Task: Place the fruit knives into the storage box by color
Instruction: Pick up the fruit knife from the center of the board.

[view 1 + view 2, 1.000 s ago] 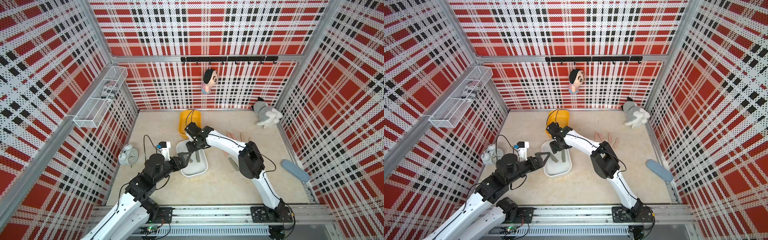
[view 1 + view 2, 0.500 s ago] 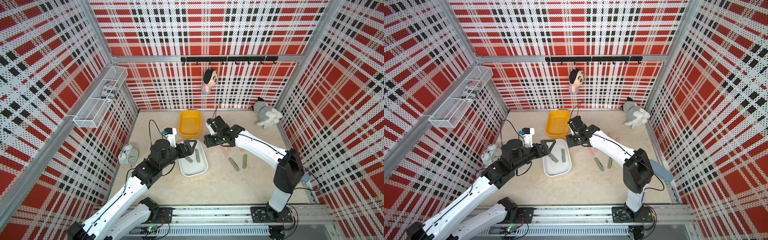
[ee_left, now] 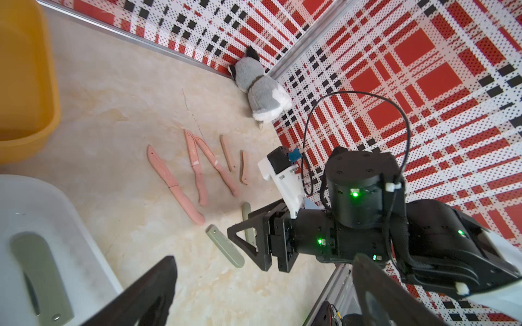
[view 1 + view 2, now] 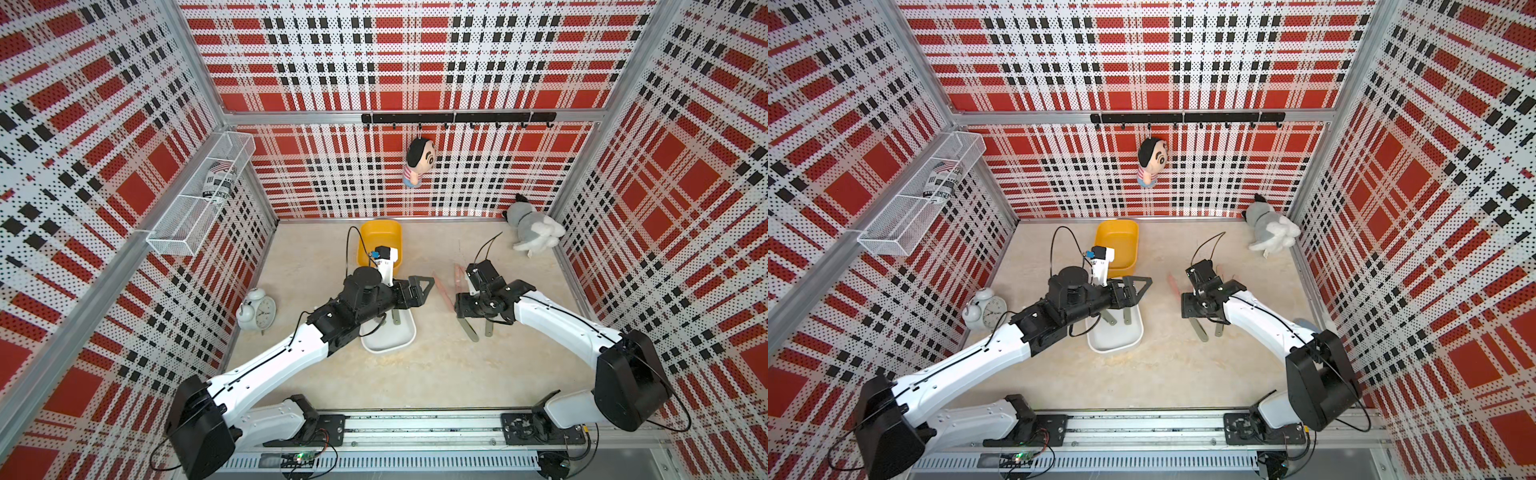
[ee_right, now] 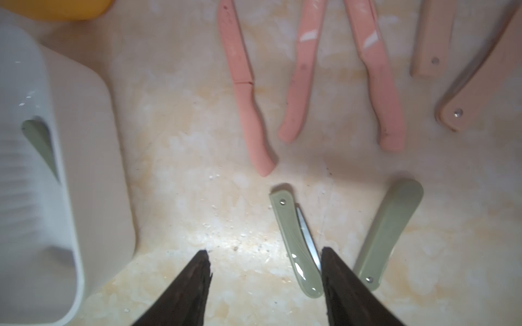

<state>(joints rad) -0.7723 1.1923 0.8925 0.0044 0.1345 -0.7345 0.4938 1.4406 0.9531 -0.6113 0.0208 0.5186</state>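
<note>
The right gripper [image 5: 264, 252] hovers low beside the white box [image 5: 93, 169], jaws apart, nothing btw. them. The nearest green knife [image 5: 293, 245] is not centred: it lies just beside the finger [image 5: 347, 282] that is farther from the white box, long axis approx. along the fingers, so closing would go across its width. A second green knife [image 5: 387, 234] lies outside that finger, and the pink knives [image 5: 248, 98] lie ahead. Probably a small shift away from the white box is needed. The left gripper [image 4: 419, 289], also apart and empty, hangs near the white box's far end, so the right arm is nearer.
</note>
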